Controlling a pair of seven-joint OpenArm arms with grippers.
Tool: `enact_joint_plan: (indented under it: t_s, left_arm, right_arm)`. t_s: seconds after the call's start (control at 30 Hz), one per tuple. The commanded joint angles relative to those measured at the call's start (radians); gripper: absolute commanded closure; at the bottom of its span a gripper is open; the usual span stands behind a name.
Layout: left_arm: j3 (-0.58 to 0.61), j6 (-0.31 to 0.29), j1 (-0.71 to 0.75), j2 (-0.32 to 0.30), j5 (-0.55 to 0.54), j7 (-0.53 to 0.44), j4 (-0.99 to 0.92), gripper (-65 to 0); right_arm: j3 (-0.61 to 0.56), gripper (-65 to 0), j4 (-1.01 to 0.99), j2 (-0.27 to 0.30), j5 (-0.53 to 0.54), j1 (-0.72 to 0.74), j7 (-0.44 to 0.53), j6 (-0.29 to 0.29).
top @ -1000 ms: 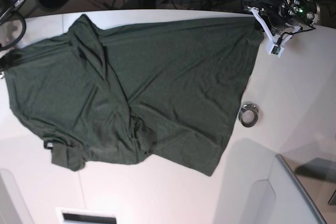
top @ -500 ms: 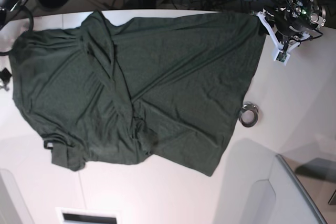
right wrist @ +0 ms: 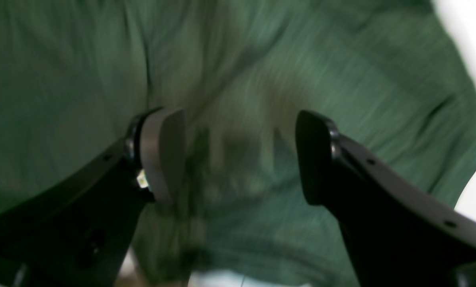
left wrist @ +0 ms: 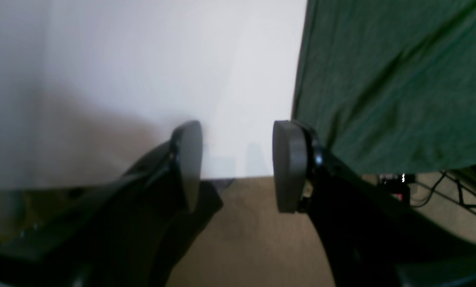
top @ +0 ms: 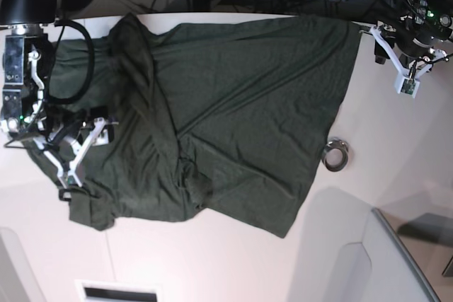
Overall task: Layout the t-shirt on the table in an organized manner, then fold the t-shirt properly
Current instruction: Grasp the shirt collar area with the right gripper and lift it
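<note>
1. Hovering my left gripper (left wrist: 236,165), jaws apart and empty, over the white smooth table (left wrist: 142,71) edge.
2. Dark green cloth t-shirt (top: 226,111) lies spread, wrinkled, on it.
3. My right gripper (right wrist: 239,155) gapes empty above the shirt.

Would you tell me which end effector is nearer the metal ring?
Left end effector: nearer the metal ring, off the t-shirt's corner. Right end effector: across the shirt.
</note>
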Motion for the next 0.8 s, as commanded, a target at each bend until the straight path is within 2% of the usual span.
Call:
enact_joint_plan:
  t_s: [0.0,0.13,0.27,0.43,0.77]
  left_arm:
    - [-0.002,-0.001,0.006,-0.010,0.001,-0.004,0.016,-28.5]
    - [-0.002,-0.001,0.000,0.029,0.011,-0.009,0.010,-28.3]
    - [-0.003,-0.001,-0.005,0.027,0.011,-0.009,0.010,-28.3]
    - [-0.011,-0.001,-0.016,0.023,0.011,-0.009,0.009,-28.3]
    - [-0.011,-0.001,-0.014,0.009,0.011,-0.009,0.009,-28.3]
  right_arm:
    - [0.010,-40.5,0.032,0.010,-0.003,-0.012,-0.014,-0.002]
    - [0.010,-40.8,0.116,-0.025,-0.017,-0.150,-0.008,-0.002]
    - [0.008,-41.1,0.132,-0.065,-0.055,-0.216,-0.005,-0.002]
    - [0.007,-41.3,0.127,-0.091,-0.093,-0.237,-0.004,-0.002]
    - [0.007,-40.4,0.041,-0.097,-0.092,-0.237,0.033,-0.002]
